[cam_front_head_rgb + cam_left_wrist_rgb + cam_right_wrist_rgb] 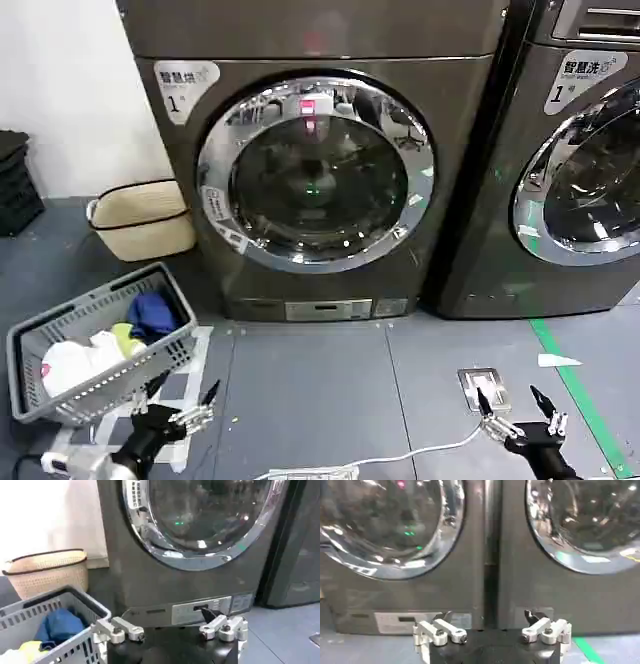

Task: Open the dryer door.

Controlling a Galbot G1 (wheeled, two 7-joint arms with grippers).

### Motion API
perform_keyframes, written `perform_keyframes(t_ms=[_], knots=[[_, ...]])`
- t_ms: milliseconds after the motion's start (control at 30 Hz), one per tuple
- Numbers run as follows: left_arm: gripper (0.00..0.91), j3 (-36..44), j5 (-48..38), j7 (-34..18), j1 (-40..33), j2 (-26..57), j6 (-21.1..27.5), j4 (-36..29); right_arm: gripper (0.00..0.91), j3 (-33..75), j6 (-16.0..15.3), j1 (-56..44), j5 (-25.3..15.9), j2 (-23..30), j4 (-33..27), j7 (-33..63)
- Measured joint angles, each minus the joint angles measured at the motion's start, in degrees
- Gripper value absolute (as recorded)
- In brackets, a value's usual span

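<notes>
The dryer door (315, 170), a wide chrome ring around dark glass with a white sticker on its left rim, sits shut on the grey machine in the middle. It also shows in the left wrist view (200, 525) and the right wrist view (385, 525). My left gripper (182, 393) hangs low near the floor, in front of and to the left of the dryer, open and empty (170, 625). My right gripper (510, 402) is low on the right, facing the gap between the two machines, also open and empty (486, 617). Neither touches the door.
A second machine with a similar chrome door (590, 190) stands to the right. A grey laundry basket (95, 300) with clothes sits by the left gripper, a woven basket (145, 225) behind it. A floor socket plate (483, 385), white cable and green tape (570, 390) lie on the floor.
</notes>
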Motion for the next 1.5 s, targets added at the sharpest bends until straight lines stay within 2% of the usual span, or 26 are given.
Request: perform_keyframes(t_ms=[367, 633, 833, 1133, 1267, 1500], knots=[[0.907, 0.2, 0.3, 0.0, 0.2, -0.1, 0.1, -0.2, 0.907, -5.4, -1.7, 11.4, 7.7, -10.3, -2.4, -1.2], [0.907, 0.1, 0.5, 0.0, 0.7, -0.2, 0.2, -1.1, 0.907, -11.8, -1.7, 23.9, 14.2, -19.1, -5.2, -0.3], [0.907, 0.2, 0.9, 0.1, 0.8, -0.3, 0.2, -1.2, 0.907, -20.6, -1.3, 34.9, 16.0, -23.7, -8.1, -0.3], [0.907, 0.1, 1.1, 0.1, 1.0, -0.5, 0.2, -1.4, 0.907, -36.6, -1.6, 54.6, 17.6, -24.2, -13.7, 0.2], [0.907, 0.1, 1.1, 0.1, 1.0, -0.5, 0.2, -1.4, 0.907, -43.1, -1.6, 62.2, 19.3, -23.3, -16.3, 0.3], [0.907, 0.1, 1.1, 0.1, 1.1, -0.6, 0.2, -1.1, 0.907, -52.5, -1.8, 73.5, 19.3, -21.1, -21.1, 0.6]])
